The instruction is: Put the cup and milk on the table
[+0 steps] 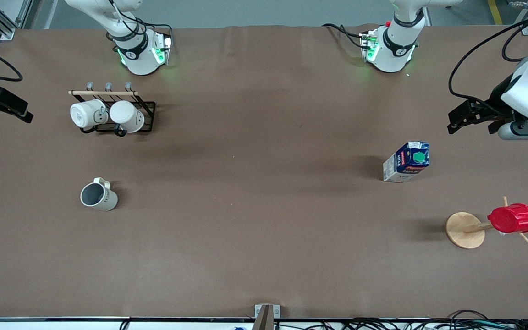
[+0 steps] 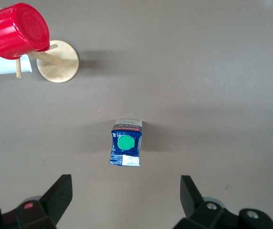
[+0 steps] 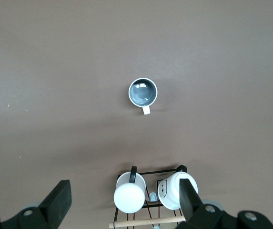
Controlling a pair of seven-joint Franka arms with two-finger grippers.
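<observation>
The cream-beige cup stands upright on the brown table toward the right arm's end; it shows from above in the right wrist view, dark grey inside, handle out. The milk stands upright on the table toward the left arm's end; the left wrist view shows its green cap. My left gripper is open and empty, high over the table by the milk. My right gripper is open and empty, high over the table's edge at the right arm's end.
A black wire rack holding two white mugs stands farther from the front camera than the cup, also in the right wrist view. A wooden mug tree carrying a red ribbed cup stands nearer the camera than the milk.
</observation>
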